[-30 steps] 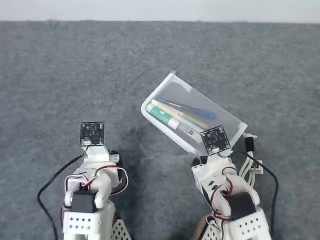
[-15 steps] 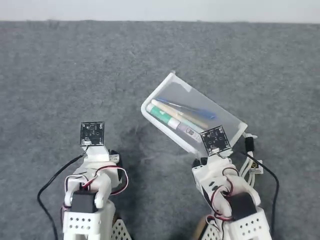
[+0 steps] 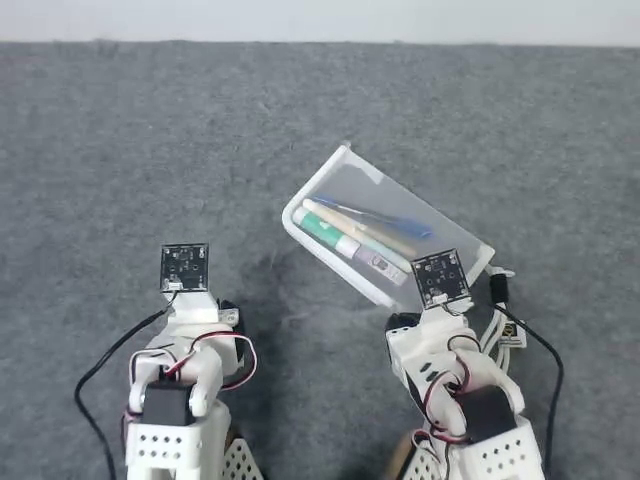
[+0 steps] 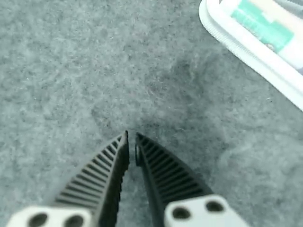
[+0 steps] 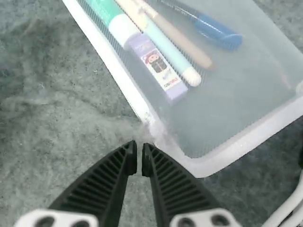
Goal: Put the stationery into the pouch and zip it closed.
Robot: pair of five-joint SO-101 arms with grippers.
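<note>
The pouch lies flat on the grey table, right of centre and set at a slant, with one short end toward the far left and the other toward the near right. It is translucent with a white border, and the stationery shows through its side: a blue pen on the far side, a tan pencil next to it, then a pale blue pen, and nearest the arms a green-and-white marker with a purple-labelled piece at its end. Whether the zip is fully drawn cannot be made out.

The right gripper hangs over the table just beside the pouch's near long edge, close to its near-right corner. Its jaws are drawn together to a thin slit and grip nothing.

The left gripper hangs over bare table well to the left of the pouch (one end of the marker shows at the edge of that arm's wrist view). Its jaws are likewise closed to a narrow slit and hold nothing.

White and black cables trail beside the right arm.
</note>
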